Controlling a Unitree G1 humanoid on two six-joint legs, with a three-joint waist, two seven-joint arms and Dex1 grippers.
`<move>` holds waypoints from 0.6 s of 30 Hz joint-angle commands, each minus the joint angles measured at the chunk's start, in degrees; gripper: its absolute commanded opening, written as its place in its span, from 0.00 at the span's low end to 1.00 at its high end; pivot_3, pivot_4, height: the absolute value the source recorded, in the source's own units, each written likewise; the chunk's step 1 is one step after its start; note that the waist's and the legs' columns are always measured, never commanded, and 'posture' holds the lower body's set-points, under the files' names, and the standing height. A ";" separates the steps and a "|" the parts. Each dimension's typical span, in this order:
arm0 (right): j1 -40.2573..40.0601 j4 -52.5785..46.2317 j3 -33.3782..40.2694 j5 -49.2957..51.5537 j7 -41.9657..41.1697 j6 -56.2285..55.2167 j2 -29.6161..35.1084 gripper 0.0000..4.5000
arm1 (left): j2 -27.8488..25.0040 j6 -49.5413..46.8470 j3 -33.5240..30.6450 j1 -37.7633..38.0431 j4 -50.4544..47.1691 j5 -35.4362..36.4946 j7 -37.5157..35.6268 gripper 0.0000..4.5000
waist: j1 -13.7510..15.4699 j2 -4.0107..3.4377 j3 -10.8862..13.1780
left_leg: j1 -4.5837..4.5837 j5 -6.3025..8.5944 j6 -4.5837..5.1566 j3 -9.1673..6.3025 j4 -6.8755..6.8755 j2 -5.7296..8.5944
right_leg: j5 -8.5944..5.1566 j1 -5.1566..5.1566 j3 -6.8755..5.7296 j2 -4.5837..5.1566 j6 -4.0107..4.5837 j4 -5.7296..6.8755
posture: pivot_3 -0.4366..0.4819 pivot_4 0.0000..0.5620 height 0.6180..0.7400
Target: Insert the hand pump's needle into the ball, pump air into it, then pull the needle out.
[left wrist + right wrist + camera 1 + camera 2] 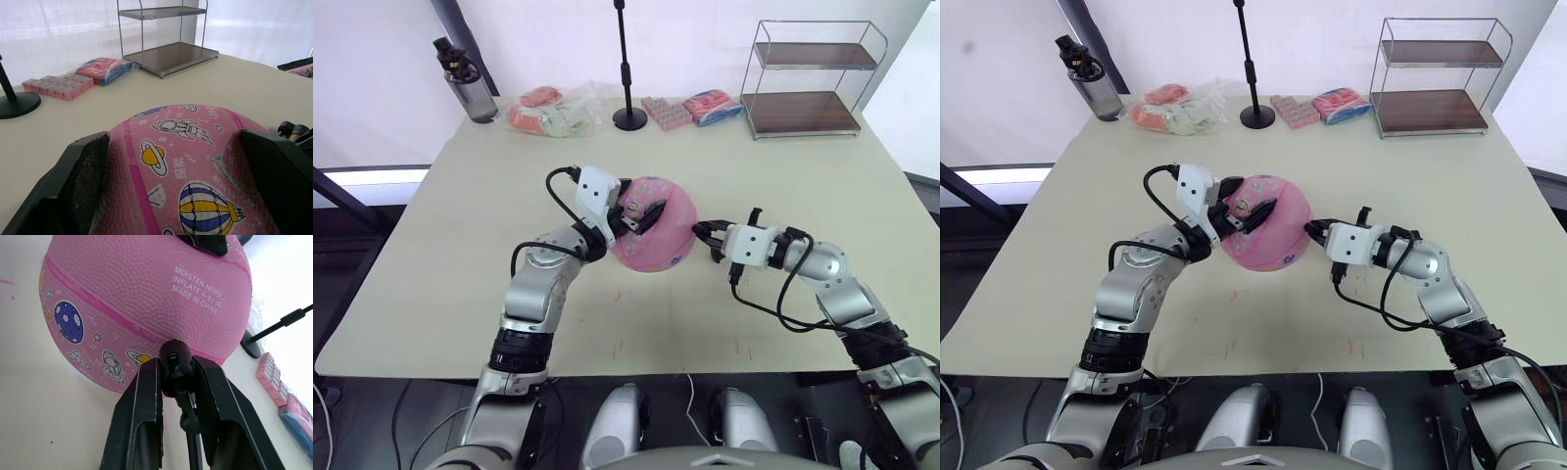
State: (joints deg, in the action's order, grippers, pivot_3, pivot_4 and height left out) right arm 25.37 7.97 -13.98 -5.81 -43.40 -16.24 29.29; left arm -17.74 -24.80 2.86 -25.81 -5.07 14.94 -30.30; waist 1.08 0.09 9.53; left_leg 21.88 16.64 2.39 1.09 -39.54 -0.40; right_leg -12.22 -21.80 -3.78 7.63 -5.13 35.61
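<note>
A pink ball (664, 243) printed with rockets and planets rests at the middle of the table. My left gripper (632, 212) is on its upper left side, and the two black fingers (80, 181) rest wide open against the ball (186, 147). My right gripper (175, 363) is at the ball's right side, shut on a small black round fitting (172, 363) with a black hose trailing back from it. The fitting sits just short of the ball's skin (146, 284). The needle's metal pin is hidden, and the hand pump's cylinder is out of view.
Along the far edge of the table stand a wire two-tier shelf (813, 78), a black stand with a round base (628, 117), a water bottle (465, 83), pink packets (666, 111), a red and blue pack (713, 105) and a plastic bag of snacks (548, 113).
</note>
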 commanded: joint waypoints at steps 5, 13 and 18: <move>-3.15 -6.32 5.52 12.80 -6.70 4.36 2.58 0.08 | -0.90 -3.58 3.65 2.74 5.18 -3.39 0.58 1.00 | 0.48 0.00 0.00 | 0.04 0.01 0.01 0.00 0.00 0.04 | 0.00 0.01 0.00 0.02 0.00 -0.09 | 0.48 0.27 0.96; -4.55 -9.60 9.29 20.16 -12.63 10.21 7.57 0.08 | -0.84 -2.88 4.50 3.40 6.10 -3.54 0.47 1.00 | 1.34 -0.04 -0.01 | 0.12 0.06 0.10 -0.01 0.07 0.07 | 0.00 0.03 -0.03 0.04 0.00 -0.37 | 0.48 0.27 0.96; -7.05 -11.91 11.96 22.80 -13.44 11.99 9.80 0.08 | -0.94 -2.45 4.73 3.63 6.66 -3.48 0.27 1.00 | 1.54 -0.07 -0.02 | 0.23 0.12 0.19 -0.01 0.11 0.09 | 0.01 0.11 -0.13 0.04 -0.02 -0.71 | 0.48 0.27 0.96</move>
State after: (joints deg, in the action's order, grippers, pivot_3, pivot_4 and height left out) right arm 18.87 0.00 -7.63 13.69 -55.80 -3.81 36.90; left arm -17.74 -24.09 6.32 -25.81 -5.08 14.13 -30.94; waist 2.62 0.02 9.51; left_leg 22.13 16.77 2.60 1.09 -39.43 -0.30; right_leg -12.21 -21.69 -3.91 7.69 -5.15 34.86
